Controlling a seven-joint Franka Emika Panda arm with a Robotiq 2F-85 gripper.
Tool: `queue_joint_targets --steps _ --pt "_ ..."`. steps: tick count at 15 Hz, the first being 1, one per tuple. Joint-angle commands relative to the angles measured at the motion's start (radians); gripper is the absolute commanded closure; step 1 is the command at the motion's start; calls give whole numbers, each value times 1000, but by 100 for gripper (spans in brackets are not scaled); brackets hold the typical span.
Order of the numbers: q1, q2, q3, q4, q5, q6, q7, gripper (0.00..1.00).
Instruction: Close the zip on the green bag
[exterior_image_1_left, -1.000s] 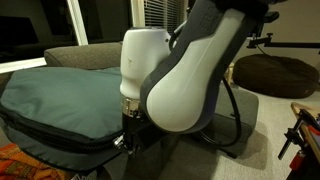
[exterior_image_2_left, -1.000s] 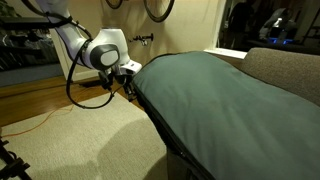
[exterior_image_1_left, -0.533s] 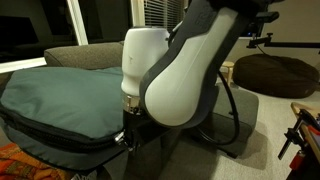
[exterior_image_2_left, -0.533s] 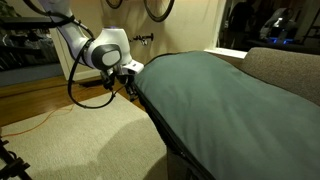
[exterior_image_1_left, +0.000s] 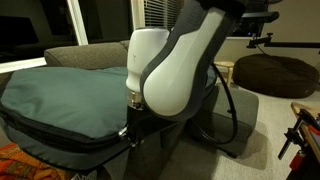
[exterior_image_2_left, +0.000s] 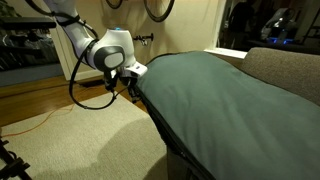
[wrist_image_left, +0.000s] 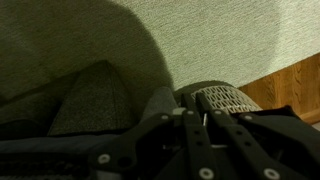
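Teal fabric of the green bag (exterior_image_2_left: 220, 100) sprawled flat over the grey sofa (exterior_image_2_left: 285, 70), the zip (exterior_image_1_left: 50, 135) a dark band round its side edge, the claw (exterior_image_2_left: 128, 82) pressed against that band at the bag's rounded end, clamped nearly shut, though impossible to tell whether on the pull. Looks like the dragging step: next calls for a steady pull following the curved edge, kept in line with the band. Nearby, a looping black cable (exterior_image_2_left: 85, 103) over pale carpet (exterior_image_2_left: 90, 140) and a dark brown beanbag (exterior_image_1_left: 275, 72) well apart; worth watching for cable snags and bunching fabric.
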Motion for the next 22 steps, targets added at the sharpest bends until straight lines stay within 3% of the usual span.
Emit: queue_joint_targets --steps 1,22 --pt "-65 -3 -2 -12 23 -24 -16 97" --pt "-227 25 9 50 58 -203 -22 97"
